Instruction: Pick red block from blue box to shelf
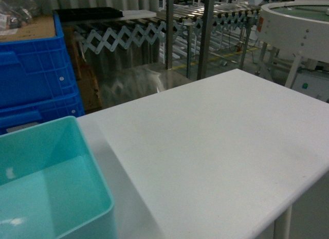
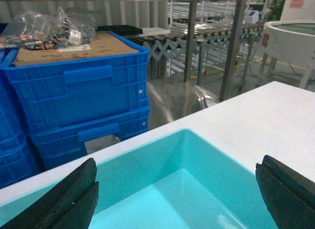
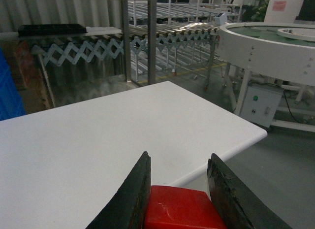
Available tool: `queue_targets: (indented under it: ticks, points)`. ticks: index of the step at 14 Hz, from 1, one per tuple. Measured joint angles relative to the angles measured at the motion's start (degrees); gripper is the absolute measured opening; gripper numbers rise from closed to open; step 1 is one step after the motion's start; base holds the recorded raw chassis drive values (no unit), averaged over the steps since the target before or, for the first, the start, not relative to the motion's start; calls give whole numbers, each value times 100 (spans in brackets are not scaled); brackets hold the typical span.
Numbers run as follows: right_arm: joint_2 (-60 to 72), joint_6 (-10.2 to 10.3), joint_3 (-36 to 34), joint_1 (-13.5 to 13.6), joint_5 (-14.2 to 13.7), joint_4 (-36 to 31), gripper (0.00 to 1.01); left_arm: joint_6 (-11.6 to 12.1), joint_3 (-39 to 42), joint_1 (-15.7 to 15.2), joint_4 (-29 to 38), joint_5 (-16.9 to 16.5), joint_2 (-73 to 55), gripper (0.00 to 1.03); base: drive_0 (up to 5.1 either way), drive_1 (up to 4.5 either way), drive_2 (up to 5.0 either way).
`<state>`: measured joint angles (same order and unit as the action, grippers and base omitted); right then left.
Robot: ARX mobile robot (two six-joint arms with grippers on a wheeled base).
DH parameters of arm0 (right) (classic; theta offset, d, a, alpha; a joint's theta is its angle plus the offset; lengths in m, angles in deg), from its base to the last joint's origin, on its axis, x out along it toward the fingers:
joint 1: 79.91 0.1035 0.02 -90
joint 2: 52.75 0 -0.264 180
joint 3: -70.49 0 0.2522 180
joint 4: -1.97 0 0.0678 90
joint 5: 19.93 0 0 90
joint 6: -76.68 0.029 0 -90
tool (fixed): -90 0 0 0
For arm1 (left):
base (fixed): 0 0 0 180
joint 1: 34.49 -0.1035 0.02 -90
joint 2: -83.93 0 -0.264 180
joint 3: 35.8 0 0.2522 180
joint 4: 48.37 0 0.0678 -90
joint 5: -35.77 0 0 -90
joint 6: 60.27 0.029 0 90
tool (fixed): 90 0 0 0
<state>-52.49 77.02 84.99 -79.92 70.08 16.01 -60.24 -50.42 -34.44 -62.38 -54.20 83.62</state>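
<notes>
The red block [image 3: 182,209] sits pinched between the two dark fingers of my right gripper [image 3: 179,157], which hangs over the white table [image 3: 98,135] near its front right edge. In the head view the blue box [image 1: 97,185] stands at the table's lower left, and its visible inside shows nothing in it. My left gripper [image 2: 177,189] is wide open above the blue box [image 2: 206,150], with nothing between its fingers [image 2: 64,199]. The shelf's steel posts [image 1: 208,33] rise behind the table. Neither gripper shows in the head view.
Dark blue ribbed crates [image 2: 83,91] are stacked left of the table, topped by cardboard and plastic bags [image 2: 49,29]. An expanding roller conveyor [image 1: 133,33] runs behind the shelf posts. A round white machine [image 3: 266,47] stands at the right, past the table edge.
</notes>
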Motion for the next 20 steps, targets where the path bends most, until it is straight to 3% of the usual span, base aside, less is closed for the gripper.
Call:
queue_targets:
  ticks: [20]
  points:
    - [0, 0, 0, 0, 0, 0, 28, 0, 0, 0, 2, 0, 0, 98, -155, -155, -155]
